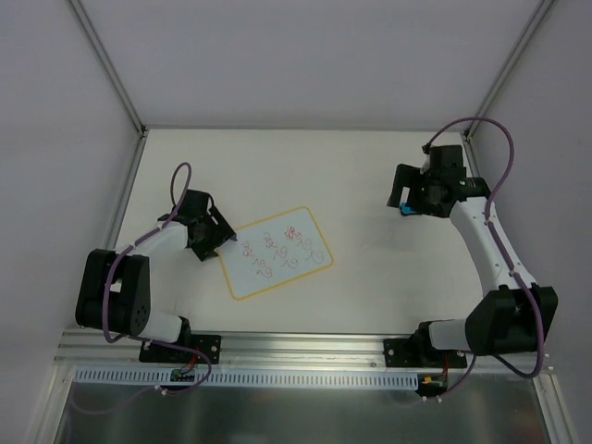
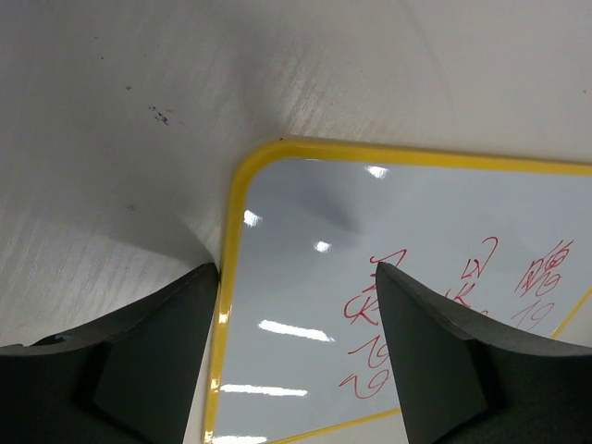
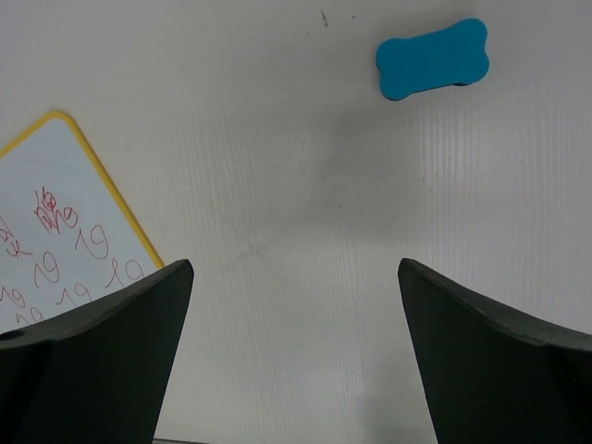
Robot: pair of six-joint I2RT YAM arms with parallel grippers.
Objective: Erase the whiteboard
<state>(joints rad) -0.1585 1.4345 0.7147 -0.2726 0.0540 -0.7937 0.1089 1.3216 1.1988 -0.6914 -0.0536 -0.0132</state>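
So, the whiteboard [image 1: 277, 252] is laid flat on the bench [image 1: 370, 296], left of centre. It's skewed: the long axis runs mostly left to right, with the right end swung farther away, so the far-right corner is pointed toward the right arm's side. Red scribbles [image 1: 294, 236] are spread over much of the face, all inside the yellow rim [image 2: 242, 185].

The left hand [image 1: 220, 242] is set at the board's far-left corner, fingers apart, nothing clamped. From overhead that's about all that can be told. In the left wrist view the rim is seen to be straddled: one finger [image 2: 139, 351] is just outside the yellow rim over the bench, and the other [image 2: 444, 351] is over the white surface next to the scribbles. Whether the rim is actually touched can't be told.

The right hand [image 1: 407, 199] is held well apart from the board at the far right, fingers wide apart and empty. A blue eraser [image 3: 432, 58] is barely made out overhead, mostly hidden under that hand. In the right wrist view it's shown whole, bone-shaped, lying on bare bench, with the board's corner caught at the left edge.
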